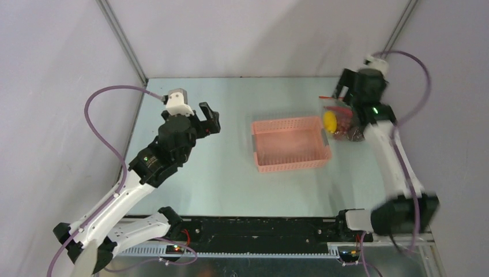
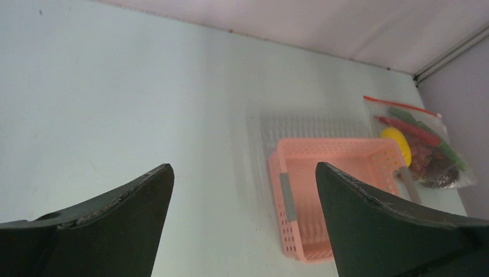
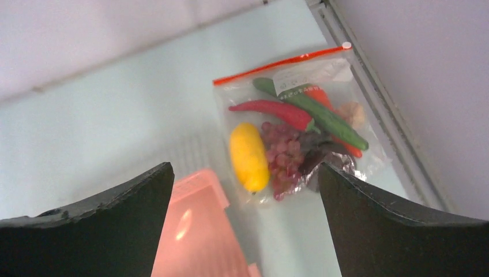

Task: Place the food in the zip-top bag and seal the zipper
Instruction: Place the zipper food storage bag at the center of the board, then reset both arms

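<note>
Pale green tabletop is carrying the clear crinkly zip-top bag beside a pink mesh basket; toy food is lying inside. Orange-red zipper is possibly sealed. I am hovering my right gripper, fingers spread, above it to inspect; left gripper, also spread, is idling well apart.

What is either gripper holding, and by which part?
Nothing. The left gripper and right gripper are both open and empty; the zip-top bag lies free.
</note>
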